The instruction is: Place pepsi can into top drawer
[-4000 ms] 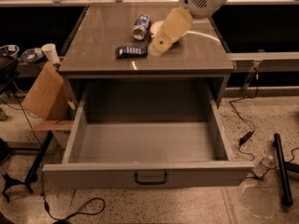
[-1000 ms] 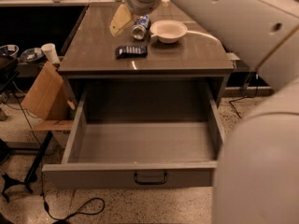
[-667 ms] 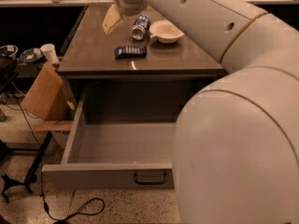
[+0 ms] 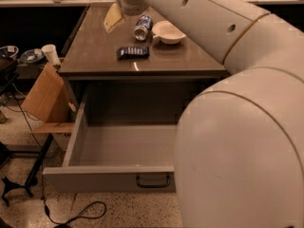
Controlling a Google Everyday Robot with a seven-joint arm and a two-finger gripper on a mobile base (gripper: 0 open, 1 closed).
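The pepsi can point(image 4: 142, 27) lies on its side on the grey cabinet top point(image 4: 99, 51), its silver end toward me, just left of a white bowl point(image 4: 167, 33). The top drawer point(image 4: 109, 177) is pulled out wide below, with a dark handle point(image 4: 153, 180) on its front panel. My gripper point(image 4: 113, 18) hangs over the back of the cabinet top, a little left of the can and apart from it. My white arm fills the right side and hides the drawer's right half.
A flat dark blue snack packet point(image 4: 133, 52) lies in front of the can. A cardboard box point(image 4: 43, 99) leans against the cabinet's left side. A white cup point(image 4: 50, 54) and bowls point(image 4: 19, 55) stand at far left. A cable point(image 4: 71, 208) lies on the floor.
My arm has swung from the right of the bowl across to the left of the can. It now looms large and covers the right side. The can, bowl and packet have not moved.
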